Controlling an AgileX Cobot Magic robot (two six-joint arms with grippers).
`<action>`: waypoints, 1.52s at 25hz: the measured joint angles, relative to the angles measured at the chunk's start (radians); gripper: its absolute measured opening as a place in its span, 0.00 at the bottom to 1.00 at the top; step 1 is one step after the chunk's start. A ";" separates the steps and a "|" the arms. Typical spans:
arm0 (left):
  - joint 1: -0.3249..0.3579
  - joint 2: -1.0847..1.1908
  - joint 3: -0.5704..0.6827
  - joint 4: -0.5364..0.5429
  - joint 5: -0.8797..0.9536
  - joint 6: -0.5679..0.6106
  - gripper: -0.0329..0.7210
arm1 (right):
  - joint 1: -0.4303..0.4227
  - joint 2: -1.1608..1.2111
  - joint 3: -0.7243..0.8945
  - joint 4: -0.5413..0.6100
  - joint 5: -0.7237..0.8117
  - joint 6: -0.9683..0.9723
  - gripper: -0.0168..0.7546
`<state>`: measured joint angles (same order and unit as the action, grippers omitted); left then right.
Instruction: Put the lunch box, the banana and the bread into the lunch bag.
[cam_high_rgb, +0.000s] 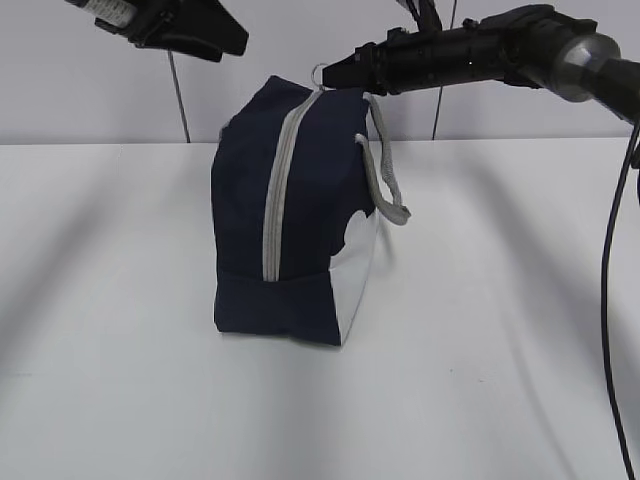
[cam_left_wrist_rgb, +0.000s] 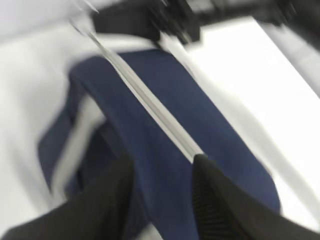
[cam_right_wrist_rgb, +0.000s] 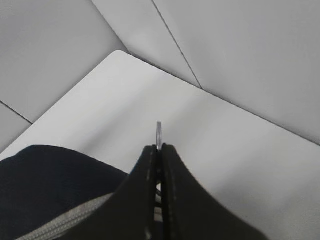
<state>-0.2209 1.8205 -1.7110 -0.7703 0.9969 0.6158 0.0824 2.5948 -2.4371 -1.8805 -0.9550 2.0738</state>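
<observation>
The lunch bag (cam_high_rgb: 290, 215) stands zipped on the desk (cam_high_rgb: 480, 330), the right gripper (cam_right_wrist_rgb: 159, 150) with jaws pressed onto its ring pull (cam_right_wrist_rgb: 159, 134), likely finishing the zip, while the left gripper (cam_left_wrist_rgb: 162, 195), jaws spread, hovers above.

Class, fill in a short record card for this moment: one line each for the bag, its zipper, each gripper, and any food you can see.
bag: lunch bag, navy, standing on the white table
zipper: grey zipper appears closed along its length
left gripper: left gripper open, above the bag, holding nothing
right gripper: right gripper shut on the ring pull at the bag's top
food: none visible
</observation>
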 joint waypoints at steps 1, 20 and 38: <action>0.000 0.003 -0.001 -0.006 -0.058 -0.013 0.43 | 0.000 0.000 0.000 0.000 -0.005 0.005 0.00; 0.002 0.250 -0.003 -0.365 -0.319 0.008 0.44 | 0.000 0.000 -0.002 0.000 -0.019 0.019 0.00; 0.002 0.269 -0.003 -0.455 -0.314 0.053 0.44 | 0.000 0.000 -0.002 0.000 -0.019 0.019 0.00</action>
<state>-0.2188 2.0899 -1.7140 -1.2249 0.6830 0.6692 0.0824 2.5948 -2.4393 -1.8805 -0.9737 2.0929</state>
